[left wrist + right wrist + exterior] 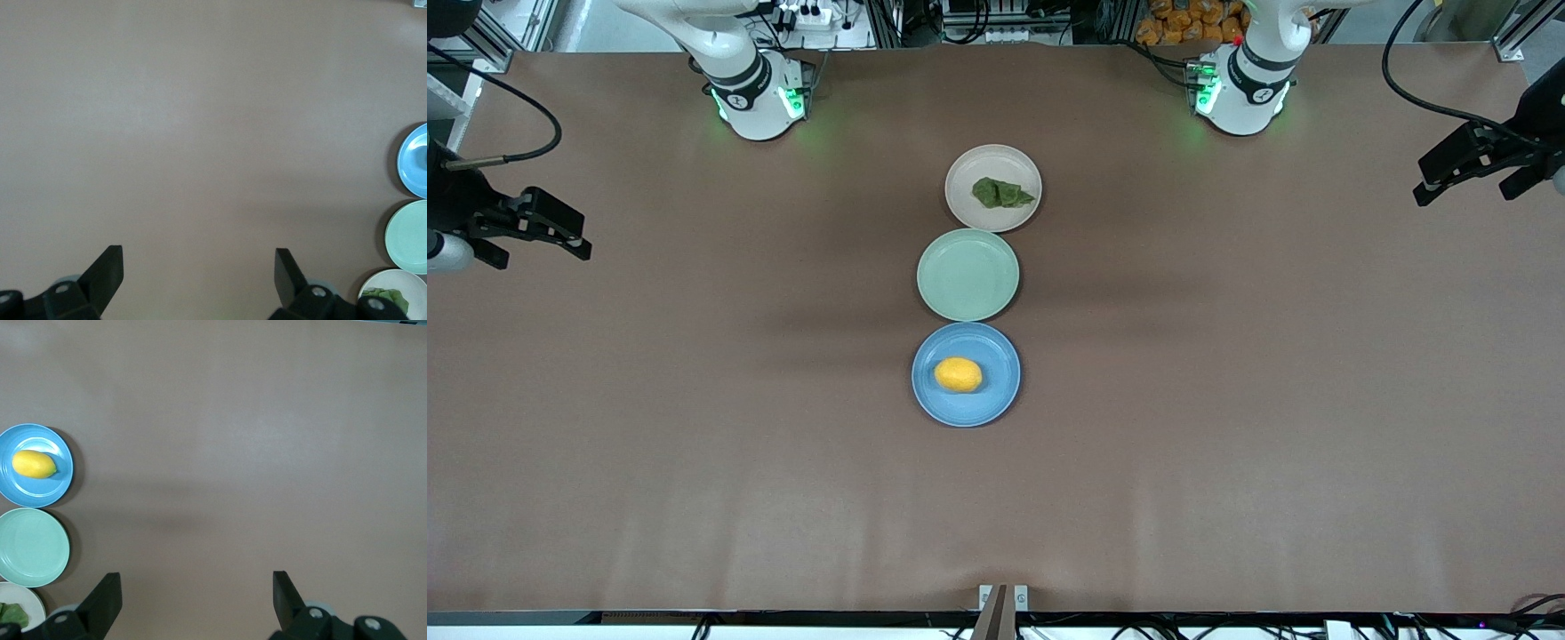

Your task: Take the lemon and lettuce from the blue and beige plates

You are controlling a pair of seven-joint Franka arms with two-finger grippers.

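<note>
A yellow lemon (958,374) lies on the blue plate (1000,396), the plate nearest the front camera. A green lettuce leaf (1001,193) lies on the beige plate (969,164), the plate farthest from the camera. My left gripper (1465,191) hangs open and empty over the left arm's end of the table. My right gripper (541,253) hangs open and empty over the right arm's end. The right wrist view shows the lemon (33,464), the blue plate (47,492) and the lettuce (10,613). The left wrist view shows the lettuce (387,297) and the blue plate's edge (413,163).
An empty green plate (967,274) sits between the blue and beige plates in one row at the table's middle. The brown table (1227,400) is bare around the plates. Both arm bases stand along the table edge farthest from the camera.
</note>
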